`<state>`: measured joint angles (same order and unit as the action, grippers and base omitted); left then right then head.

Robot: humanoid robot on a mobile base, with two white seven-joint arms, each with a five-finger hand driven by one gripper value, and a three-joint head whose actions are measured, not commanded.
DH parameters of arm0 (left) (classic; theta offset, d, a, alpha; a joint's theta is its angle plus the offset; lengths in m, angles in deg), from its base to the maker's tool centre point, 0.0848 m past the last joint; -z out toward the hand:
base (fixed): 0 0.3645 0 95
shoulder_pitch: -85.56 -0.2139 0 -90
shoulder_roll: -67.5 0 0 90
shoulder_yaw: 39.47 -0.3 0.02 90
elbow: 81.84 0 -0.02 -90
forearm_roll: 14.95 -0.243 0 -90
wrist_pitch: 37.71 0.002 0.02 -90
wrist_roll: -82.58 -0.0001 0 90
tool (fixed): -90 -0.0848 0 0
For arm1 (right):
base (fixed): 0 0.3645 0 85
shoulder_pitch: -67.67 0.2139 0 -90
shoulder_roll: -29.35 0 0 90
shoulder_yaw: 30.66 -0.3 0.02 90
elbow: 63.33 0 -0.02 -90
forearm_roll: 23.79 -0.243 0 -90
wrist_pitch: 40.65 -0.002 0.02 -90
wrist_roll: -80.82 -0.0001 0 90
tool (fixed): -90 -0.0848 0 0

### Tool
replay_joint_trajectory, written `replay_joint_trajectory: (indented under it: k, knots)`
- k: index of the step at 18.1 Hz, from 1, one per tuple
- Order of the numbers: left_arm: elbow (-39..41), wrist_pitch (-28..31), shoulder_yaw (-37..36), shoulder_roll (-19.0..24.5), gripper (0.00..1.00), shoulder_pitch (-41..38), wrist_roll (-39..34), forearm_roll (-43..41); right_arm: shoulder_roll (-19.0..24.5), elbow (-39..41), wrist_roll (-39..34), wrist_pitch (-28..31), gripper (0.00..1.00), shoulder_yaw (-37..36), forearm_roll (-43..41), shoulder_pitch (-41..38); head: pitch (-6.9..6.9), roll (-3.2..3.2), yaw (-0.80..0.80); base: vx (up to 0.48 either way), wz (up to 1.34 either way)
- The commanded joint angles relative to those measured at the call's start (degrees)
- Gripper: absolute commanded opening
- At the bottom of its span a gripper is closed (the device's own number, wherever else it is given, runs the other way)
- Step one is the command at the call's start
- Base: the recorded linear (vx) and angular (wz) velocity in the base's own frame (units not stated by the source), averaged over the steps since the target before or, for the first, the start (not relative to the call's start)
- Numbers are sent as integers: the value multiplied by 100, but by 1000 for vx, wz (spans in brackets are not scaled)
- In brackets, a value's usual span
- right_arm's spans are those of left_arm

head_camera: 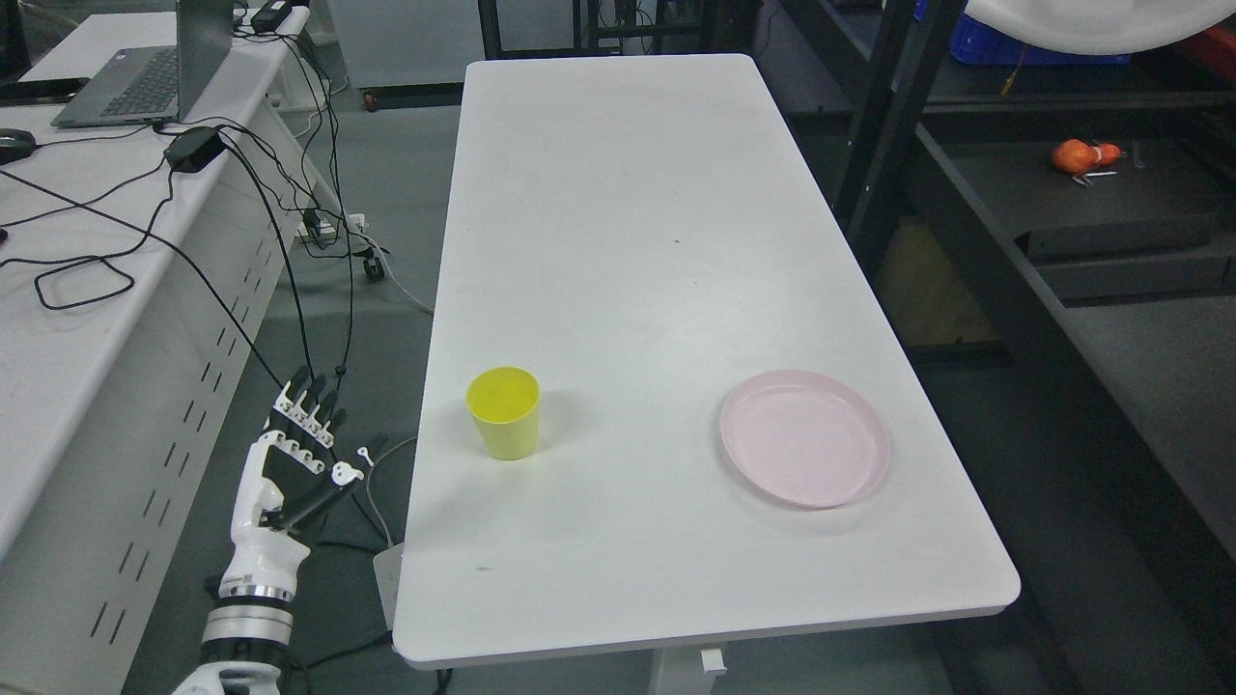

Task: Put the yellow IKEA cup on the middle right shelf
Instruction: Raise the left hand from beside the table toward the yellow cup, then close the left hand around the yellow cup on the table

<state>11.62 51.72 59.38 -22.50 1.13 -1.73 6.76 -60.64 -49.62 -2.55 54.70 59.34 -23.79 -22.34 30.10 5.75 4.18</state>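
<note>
A yellow cup (504, 413) stands upright on the white table (628, 241), near its left front edge. My left hand (307, 439) is open, its fingers stretched out, hanging beside the table to the left of the cup and well apart from it. It holds nothing. The dark shelf unit (1081, 222) stands to the right of the table. My right hand is not in view.
A pink plate (804, 437) lies on the table to the right of the cup. An orange object (1081, 155) lies on a shelf at the right. A white desk (87, 241) with a laptop and cables stands to the left.
</note>
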Motion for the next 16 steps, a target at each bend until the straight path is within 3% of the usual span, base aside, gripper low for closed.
replay_joint_trajectory:
  k: [1,8,11,16]
  knots:
    - [-1583,-31,-15,201,99,883,106,316,-100,0,5,2,99,97,-141,-79,0,0,0,0,0]
    - [-3132,-295,-59,334,99,1965,793,-782,-100,0,5,2,99,97,-141,-79,0,0,0,0,0]
    - [-3177,-321,-278,290,99,2036,924,-1195,-100,0,5,2,99,97,-141,-79,0,0,0,0,0]
    - [-3106,-567,-1016,238,99,2036,1442,-1204,-100,0,5,2,99,97,-141,-79,0,0,0,0,0]
